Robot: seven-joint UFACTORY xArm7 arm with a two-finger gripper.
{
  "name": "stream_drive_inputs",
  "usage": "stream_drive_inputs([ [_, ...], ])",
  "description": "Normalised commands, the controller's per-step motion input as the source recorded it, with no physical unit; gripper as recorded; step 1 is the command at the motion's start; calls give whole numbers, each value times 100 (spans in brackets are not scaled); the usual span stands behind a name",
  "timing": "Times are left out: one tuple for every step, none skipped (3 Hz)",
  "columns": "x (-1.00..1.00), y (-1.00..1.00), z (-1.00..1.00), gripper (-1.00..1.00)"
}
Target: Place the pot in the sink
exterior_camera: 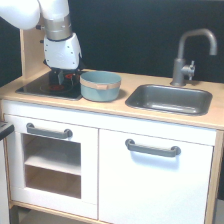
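The light blue-teal pot [100, 85] with a tan band stands upright on the wooden countertop, at the right edge of the black stovetop [47, 88]. The grey metal sink [169, 98] lies to the exterior view's right of the pot, with a gap of bare wood between them. My gripper [64, 78] hangs low over the stovetop, just to the exterior view's left of the pot and apart from it. Its dark fingers are small and blurred, so I cannot tell how the jaws stand. Nothing shows between them.
A grey faucet [189, 55] rises behind the sink. A wooden side panel [31, 52] stands at the back left of the stovetop. Below the countertop are an oven door [50, 155] and a cupboard door [152, 180], each with a grey handle.
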Motion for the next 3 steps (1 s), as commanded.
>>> stream_drive_inputs([
  [16,-13,-98,84],
  [1,7,-96,79],
  [30,2,-100,100],
])
